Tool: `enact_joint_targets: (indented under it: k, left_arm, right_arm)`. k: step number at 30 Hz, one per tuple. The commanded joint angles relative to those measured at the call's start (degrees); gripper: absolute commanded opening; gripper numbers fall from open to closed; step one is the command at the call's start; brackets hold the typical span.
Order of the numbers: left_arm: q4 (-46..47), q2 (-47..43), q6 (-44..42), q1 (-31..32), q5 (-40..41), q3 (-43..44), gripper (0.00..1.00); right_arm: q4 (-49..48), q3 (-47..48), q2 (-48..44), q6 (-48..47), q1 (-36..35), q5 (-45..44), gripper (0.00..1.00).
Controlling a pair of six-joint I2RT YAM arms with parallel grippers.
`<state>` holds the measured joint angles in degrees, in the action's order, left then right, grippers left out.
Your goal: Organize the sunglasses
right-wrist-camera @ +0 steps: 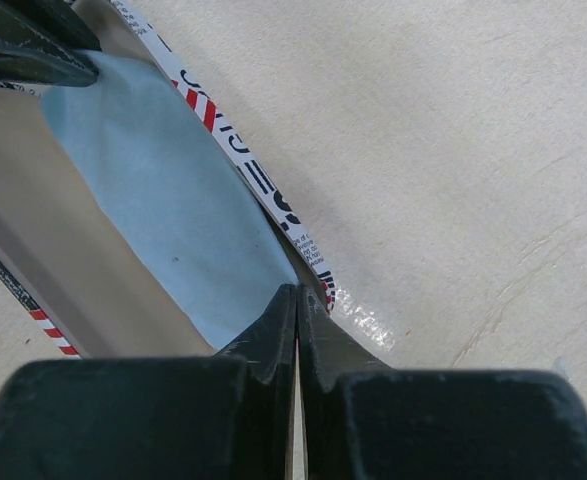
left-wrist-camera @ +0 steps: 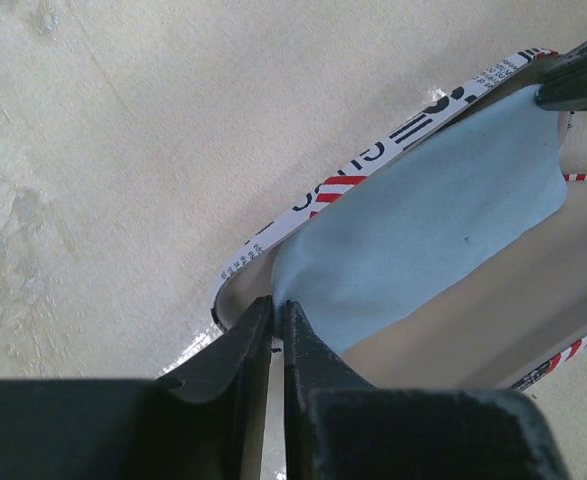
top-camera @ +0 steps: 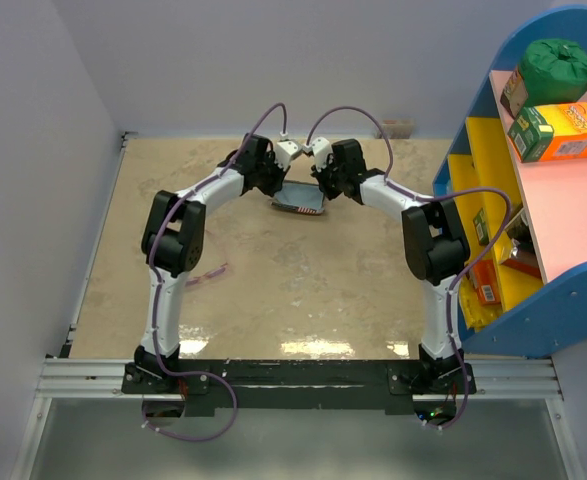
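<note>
The oblong flag-print case (top-camera: 300,201) lies open at the back middle of the table, with the light blue cloth (left-wrist-camera: 433,215) spread inside it. Both arms meet over the case. My left gripper (left-wrist-camera: 276,306) is shut, pinching one corner of the cloth at the case's end. My right gripper (right-wrist-camera: 297,296) is shut on the opposite corner of the cloth (right-wrist-camera: 163,190), next to the case's printed rim (right-wrist-camera: 263,185). The pink-purple sunglasses (top-camera: 211,272) lie on the table by the left arm's elbow, apart from both grippers. They show in neither wrist view.
A blue shelf unit (top-camera: 563,290) with yellow and pink shelves stands along the right edge. It holds a green bag (top-camera: 556,63), an orange and green box (top-camera: 558,132) and small items lower down. Walls close the back and left.
</note>
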<state>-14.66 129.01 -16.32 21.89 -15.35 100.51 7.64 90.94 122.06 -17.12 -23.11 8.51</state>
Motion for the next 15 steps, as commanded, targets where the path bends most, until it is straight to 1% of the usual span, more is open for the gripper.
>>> enact_joint_targets:
  k: [1,3,5,6,8,11,12,15]
  left_arm:
    - [1.47,-0.07,0.76,0.17,-0.03,1.36,0.16]
    - [1.65,-0.16,0.85,0.17,-0.03,1.27,0.17]
    - [1.91,-0.25,0.93,0.17,0.15,1.27,0.24]
    - [2.08,-0.42,1.02,0.08,0.24,1.18,0.26]
    - [2.61,-0.86,1.29,0.0,0.32,1.01,0.32]
    - [3.31,-1.48,1.64,-0.27,0.33,0.57,0.43]
    - [3.4,-1.66,1.81,-0.27,0.41,0.57,0.44]
    - [3.76,-2.27,2.08,-0.36,0.5,0.04,0.55]
  right_arm:
    - [-1.93,0.29,-3.14,-0.01,0.35,0.19,0.04]
    - [-1.66,0.21,-3.23,-0.01,0.35,0.19,0.09]
    - [-1.4,0.21,-3.32,-0.36,0.35,0.19,0.15]
    - [-1.31,0.12,-3.32,-0.54,0.35,-0.07,0.21]
    - [-1.4,-0.06,-3.67,-0.89,0.26,-0.43,0.24]
    - [-1.4,-0.32,-4.55,-1.24,0.26,-1.04,0.32]
    - [-1.4,-0.41,-4.72,-1.42,0.26,-1.22,0.34]
    - [-1.31,-0.58,-5.69,-1.68,0.35,-1.66,0.39]
